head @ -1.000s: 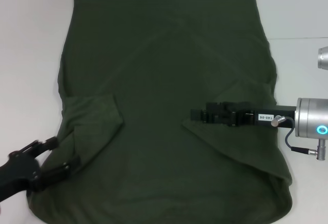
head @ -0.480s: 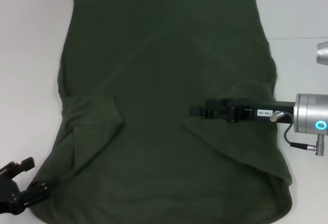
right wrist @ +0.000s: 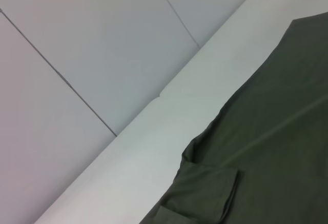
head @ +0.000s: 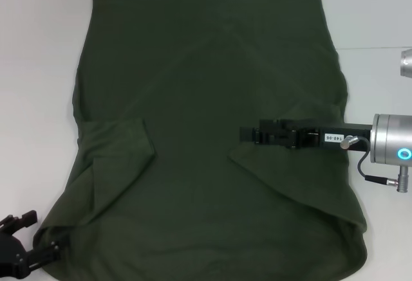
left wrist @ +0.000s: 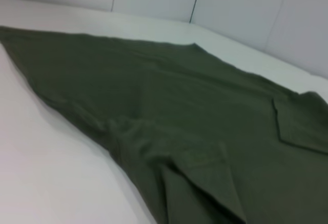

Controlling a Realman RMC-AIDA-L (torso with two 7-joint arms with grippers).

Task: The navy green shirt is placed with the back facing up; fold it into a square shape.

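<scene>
Olive-green fabric fills most of the head view: we see the navy green shirt [head: 212, 133] spread flat on a white table [head: 38, 69], plain side up, its straight hem at the far edge and its rounded end nearest the robot. Both sleeves are folded inward onto the body, one a small flap on the left [head: 119, 146], the other a larger triangular flap on the right [head: 296, 172].

From the right side, the right gripper [head: 248, 134] reaches across the shirt at mid-height, just over the upper edge of the right flap. Its black fingers are spread apart and pinch no cloth, though this is hard to see (the dark parts merge with the dark fabric).

At the near left corner, the left gripper [head: 29, 239] sits beside the shirt's rounded end, its two fingers spread apart with nothing between them; the lower finger is at the very edge of the cloth.

In the left wrist view, we see the shirt [left wrist: 169, 126] lying across the table [left wrist: 51, 172], with the folded left sleeve as a raised flap in the foreground.

In the right wrist view, we see one side of the shirt [right wrist: 266, 147] and a folded sleeve flap against the table [right wrist: 169, 116], with pale wall panels [right wrist: 77, 44] behind.
</scene>
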